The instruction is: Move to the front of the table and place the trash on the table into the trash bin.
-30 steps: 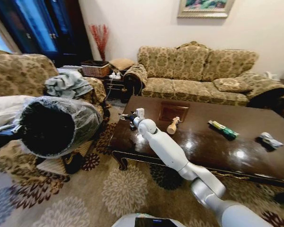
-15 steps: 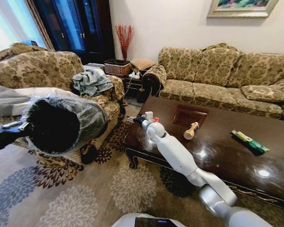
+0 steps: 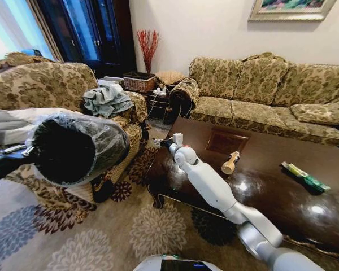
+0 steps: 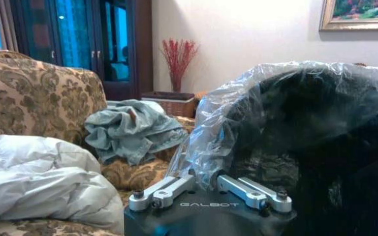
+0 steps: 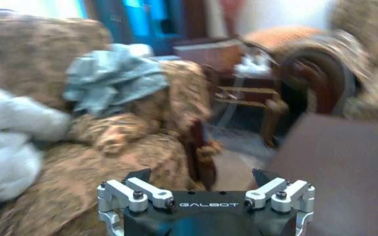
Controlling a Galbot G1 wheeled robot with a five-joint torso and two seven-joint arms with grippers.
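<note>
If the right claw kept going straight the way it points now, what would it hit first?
Probably the tan patterned armchair. The open right claw sits over the glossy dark brown table's near-left corner, aimed past its edge toward that chair with grey-blue clothes piled on it. The gap between looks free, though depth is unclear.

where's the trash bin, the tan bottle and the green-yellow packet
trash bin (image 3: pixel 82 148): head view, on its bag-lined black side wall
tan bottle (image 3: pixel 230 163): head view, on the middle of its body
green-yellow packet (image 3: pixel 304 176): head view, on the middle of the packet
</note>
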